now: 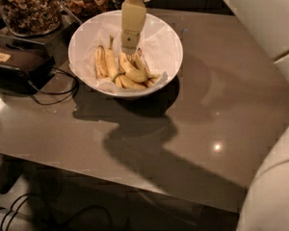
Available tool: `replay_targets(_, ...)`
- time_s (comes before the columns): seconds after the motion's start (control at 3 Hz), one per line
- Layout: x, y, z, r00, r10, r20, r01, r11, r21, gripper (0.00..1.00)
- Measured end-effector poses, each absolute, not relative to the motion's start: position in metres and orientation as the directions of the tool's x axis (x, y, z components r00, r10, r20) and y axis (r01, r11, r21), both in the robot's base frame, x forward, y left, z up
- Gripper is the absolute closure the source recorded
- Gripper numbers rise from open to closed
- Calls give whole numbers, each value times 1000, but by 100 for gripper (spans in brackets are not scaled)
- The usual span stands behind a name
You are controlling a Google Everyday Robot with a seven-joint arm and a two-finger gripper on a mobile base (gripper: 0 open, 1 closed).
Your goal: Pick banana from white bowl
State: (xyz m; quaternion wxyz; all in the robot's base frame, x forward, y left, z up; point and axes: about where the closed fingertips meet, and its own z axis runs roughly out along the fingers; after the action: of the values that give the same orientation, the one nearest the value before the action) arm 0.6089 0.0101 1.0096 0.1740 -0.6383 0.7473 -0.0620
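The white bowl (pixel 171 42) stands at the back of the table, lined with crinkled white paper. Several yellow bananas lie in it. The longest banana (pixel 108 60) lies left of the pile with its dark stem tip pointing away from me. Shorter, browner bananas (pixel 134 75) are heaped beside it. My gripper (pixel 128 46) hangs down from the top of the view into the bowl, over the middle of the pile, just right of the long banana's stem end. It holds nothing that I can see.
Glass jars of nuts (pixel 26 6) stand at the back left. A black device (pixel 17 64) with cables (pixel 53 97) lies left of the bowl. The brown table (pixel 216 109) stretches right and toward me. A white robot part (pixel 274 186) fills the lower right corner.
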Motion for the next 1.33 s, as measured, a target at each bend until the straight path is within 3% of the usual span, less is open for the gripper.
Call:
replay_targets(0.67,614,16,1006,-186,-954,-235,-930,248,-270,3)
replay_targets(1.0,617,20,1003,-198,-952,-235,-931,258,-259,14)
replay_targets(1.33,622,28,1000,-192,-959,-210,-935,244,-259,32)
